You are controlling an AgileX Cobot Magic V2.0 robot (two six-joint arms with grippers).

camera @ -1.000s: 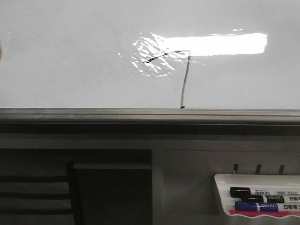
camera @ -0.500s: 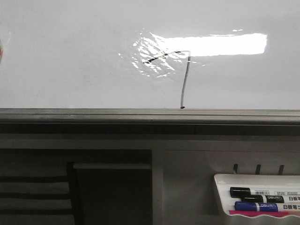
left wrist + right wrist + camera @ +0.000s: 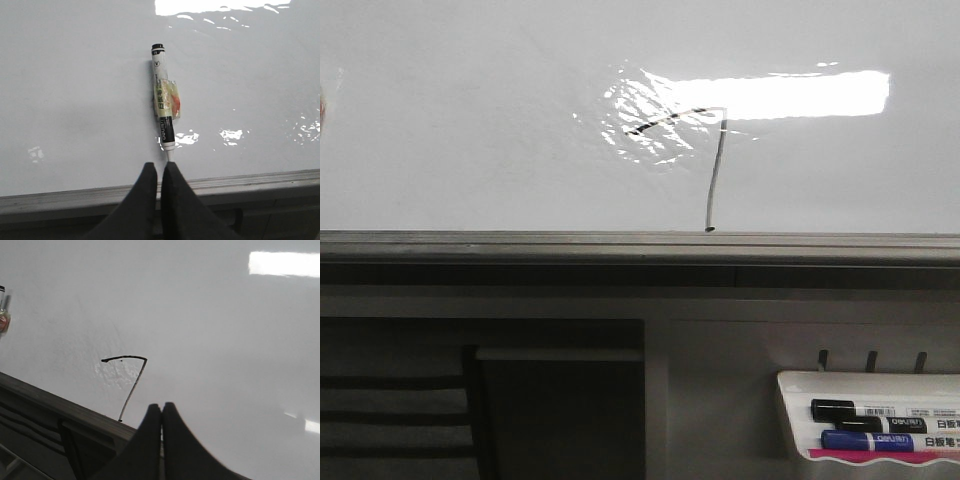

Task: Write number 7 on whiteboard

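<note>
The number 7 [image 3: 705,160] is drawn on the whiteboard [image 3: 470,120] in a thin dark line. In the front view its short top stroke is slanted, rising toward the right, and it crosses the edge of the bright rectangular light reflection [image 3: 780,93], so part of this stroke looks broken by the glare. From the right end of the top stroke a longer, almost vertical stroke goes down with a slight curve and ends in a small dark dot, just above the grey edge rail [image 3: 640,245] of the board. The figure is small against the big white glossy surface.

In the right wrist view the same figure is seen more clearly, with a nearly flat top stroke and a slanted downstroke. The right tool [image 3: 161,410] has its two dark fingers pressed together, with nothing between them, and it is near the lower end of the 7.

In the left wrist view the left tool [image 3: 160,167] is also pressed together and holds nothing. A marker [image 3: 164,112] with yellowish tape around its body lies on the whiteboard, its pointed end just beside the tips of this tool.

Below the rail, a white marker tray [image 3: 800,385] holds a black marker [image 3: 865,410] and a blue marker [image 3: 880,441].
</note>
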